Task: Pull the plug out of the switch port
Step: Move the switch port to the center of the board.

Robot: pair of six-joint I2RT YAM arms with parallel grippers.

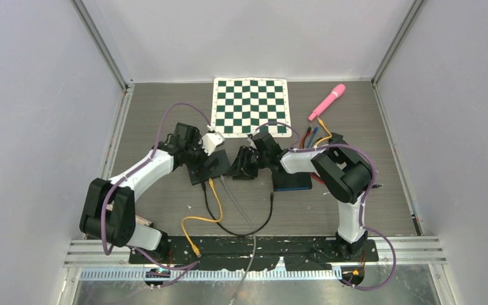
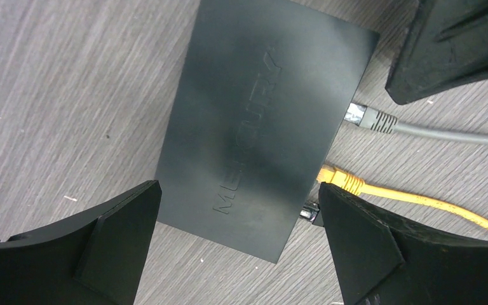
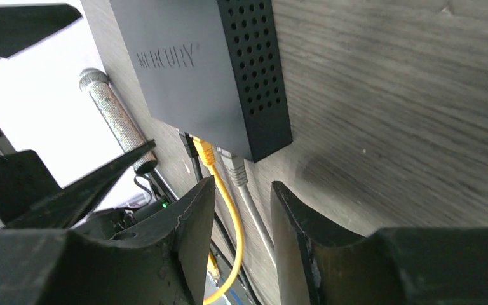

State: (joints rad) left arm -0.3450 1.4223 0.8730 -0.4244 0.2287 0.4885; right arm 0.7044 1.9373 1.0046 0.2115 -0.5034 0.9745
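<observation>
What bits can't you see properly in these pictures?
Left wrist view: the black plug is nearly hidden behind a finger of the left tool; the switch shows no port openings from above.
Top view: the left arm covers part of the switch; plugs too small to tell apart.
Right wrist view: the yellow cable and gray cable run off behind the fingers of the right tool.

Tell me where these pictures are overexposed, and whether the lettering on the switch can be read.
Right wrist view: the background beside the switch is blown out white; the lettering is readable. Left wrist view: a soft sheen on the switch top; embossed lettering legible. Top view: even light, no glare.
</observation>
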